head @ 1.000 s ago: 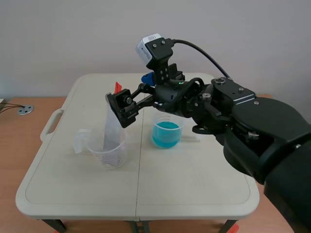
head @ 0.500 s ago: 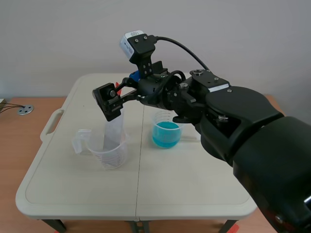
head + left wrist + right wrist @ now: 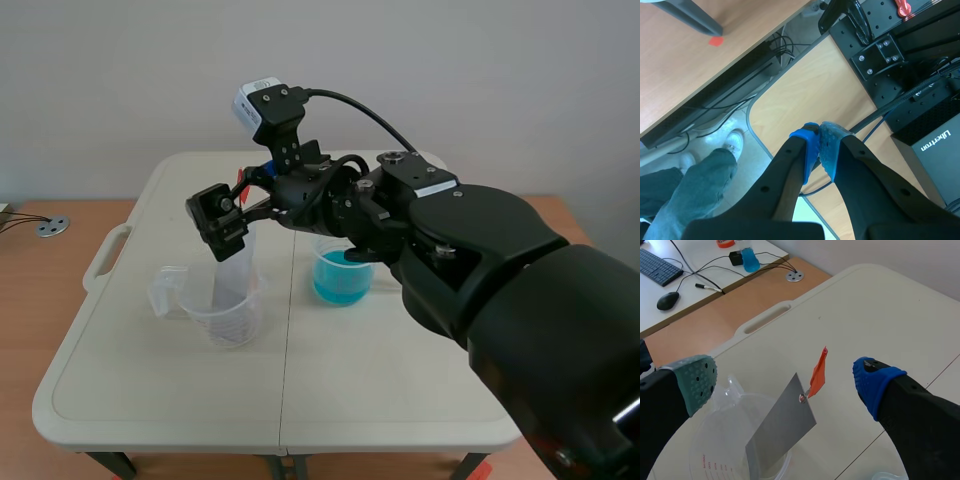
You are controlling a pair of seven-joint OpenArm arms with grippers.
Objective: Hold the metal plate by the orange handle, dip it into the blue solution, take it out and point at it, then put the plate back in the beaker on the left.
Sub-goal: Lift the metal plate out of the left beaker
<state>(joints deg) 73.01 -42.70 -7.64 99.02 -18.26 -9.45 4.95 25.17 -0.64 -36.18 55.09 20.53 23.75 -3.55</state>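
Right gripper point(image 3: 784, 381) sits wide open astride the orange handle point(image 3: 818, 374), evidently positioned to grasp it. Metal plate point(image 3: 780, 430) leans in the beaker point(image 3: 228, 312). Left gripper point(image 3: 819, 142) is closed, empty.

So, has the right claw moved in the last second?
Yes. The right claw has shifted away from the blue solution beaker and now sits above the left beaker.

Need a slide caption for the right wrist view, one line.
Open right tool straddling, not touching, the orange handle of the metal plate standing in the clear beaker.
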